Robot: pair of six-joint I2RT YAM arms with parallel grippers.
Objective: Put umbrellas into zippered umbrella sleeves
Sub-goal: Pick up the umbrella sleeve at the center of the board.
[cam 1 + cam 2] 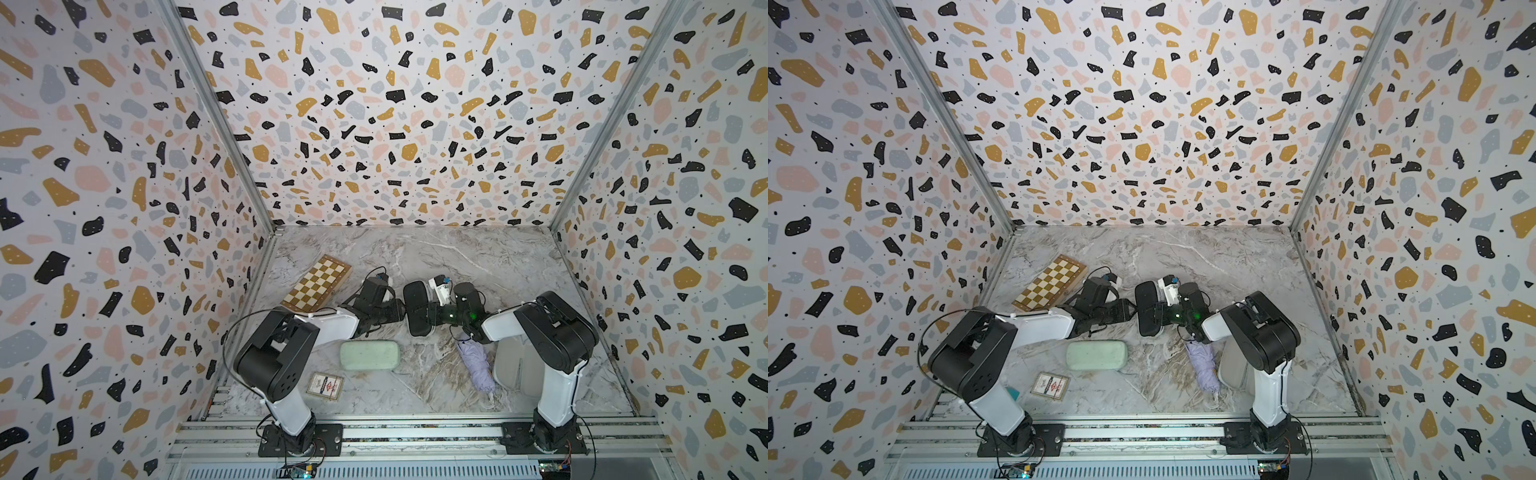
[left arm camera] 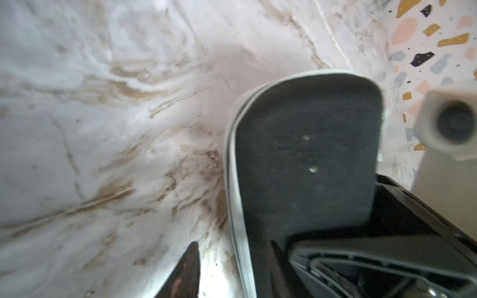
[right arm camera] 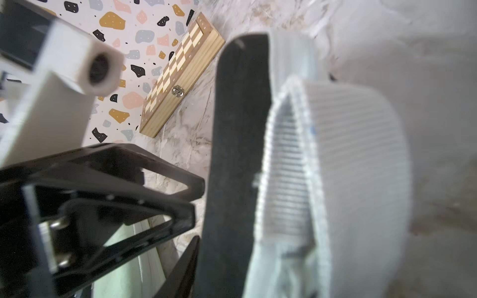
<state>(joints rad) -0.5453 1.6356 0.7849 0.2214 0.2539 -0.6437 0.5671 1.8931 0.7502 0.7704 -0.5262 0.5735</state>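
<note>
The walls (image 1: pixel 374 124) carry terrazzo: ochre, pink, grey and black chips on white. The table (image 1: pixel 457 257) is grey-white marble with brown veins. At ten o'clock on it lies a brown-and-cream chequered chessboard box (image 1: pixel 316 283). At the centre is a black case (image 1: pixel 417 307), at seven o'clock a mint green case (image 1: pixel 370 354), and at four o'clock a lilac umbrella (image 1: pixel 476 368).

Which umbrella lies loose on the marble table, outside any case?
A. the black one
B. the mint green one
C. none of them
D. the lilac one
D: the lilac umbrella lies uncased on the table beside the right arm, while mint green and black show only as the mint green case and the black case.
</note>
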